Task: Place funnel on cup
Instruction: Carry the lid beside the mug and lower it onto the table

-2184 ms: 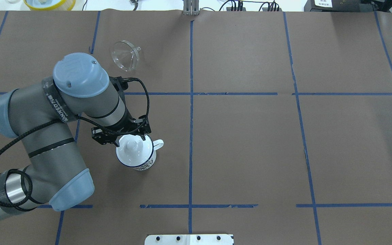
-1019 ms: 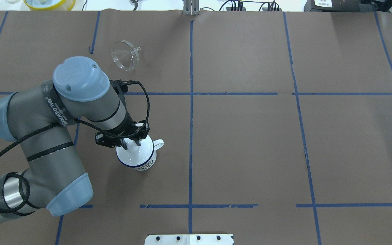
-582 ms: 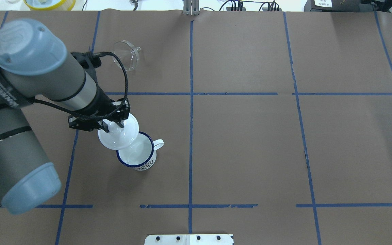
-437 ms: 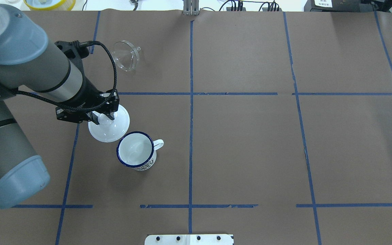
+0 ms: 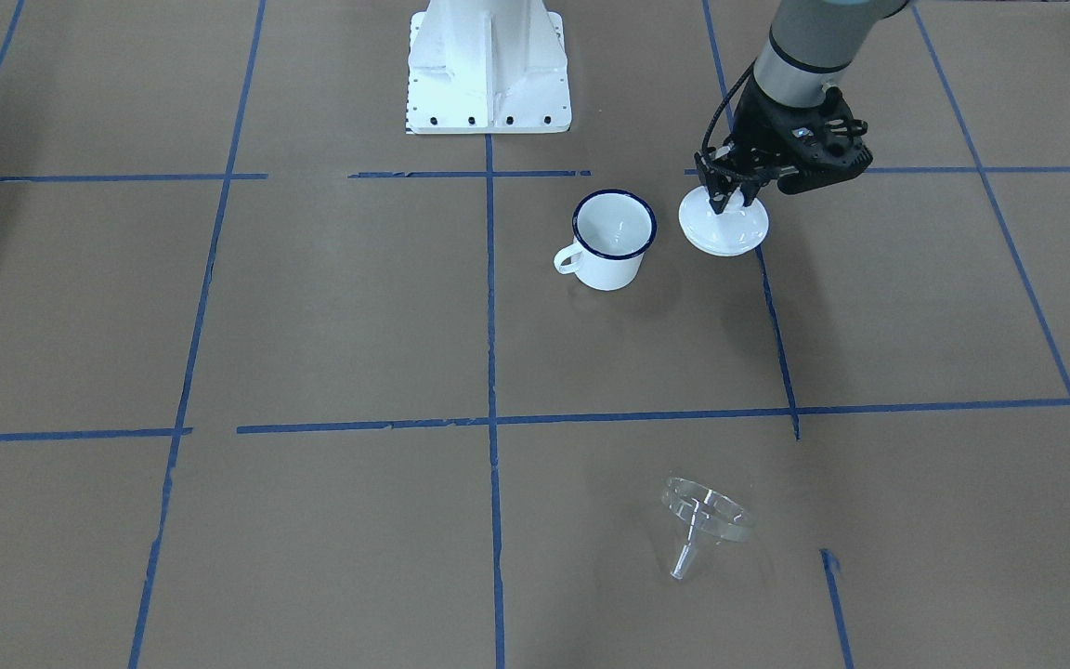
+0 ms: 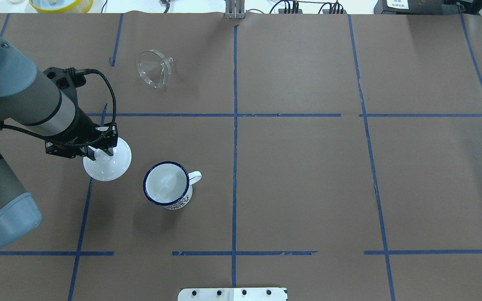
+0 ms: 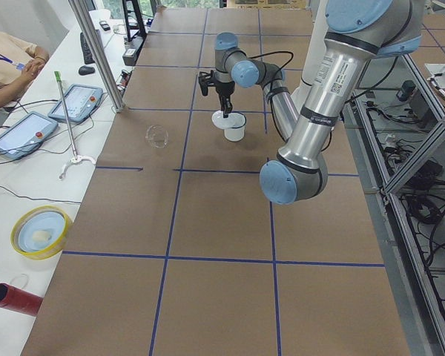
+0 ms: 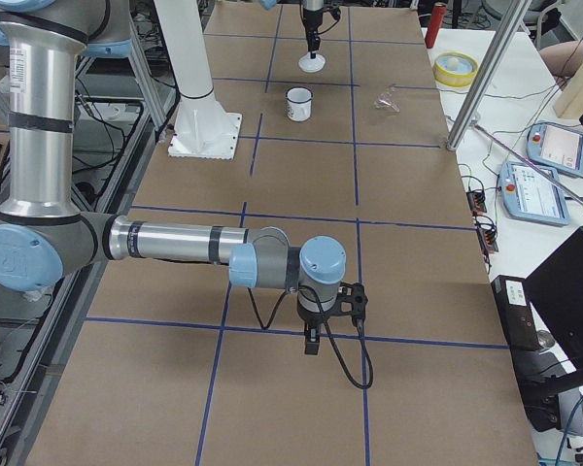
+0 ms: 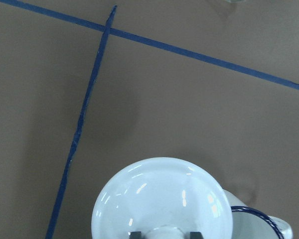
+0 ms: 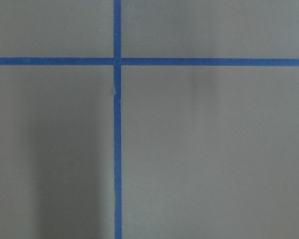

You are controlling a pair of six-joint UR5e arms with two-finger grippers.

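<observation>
Left gripper (image 6: 100, 153) clamped on knob of white lid (image 6: 108, 166), lid held just beside cup (image 6: 166, 184); cup upright, mouth uncovered; funnel (image 6: 154, 71) lies tilted, well apart, not yet grasped; pick and placing left to do; right gripper (image 8: 313, 340): cannot tell.

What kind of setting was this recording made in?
Probably a robotics lab set up for data collection: a brown paper-covered table gridded with blue tape lines, two grey-and-blue robot arms, and touchscreen teach pendants on a white side bench beside a person.
</observation>
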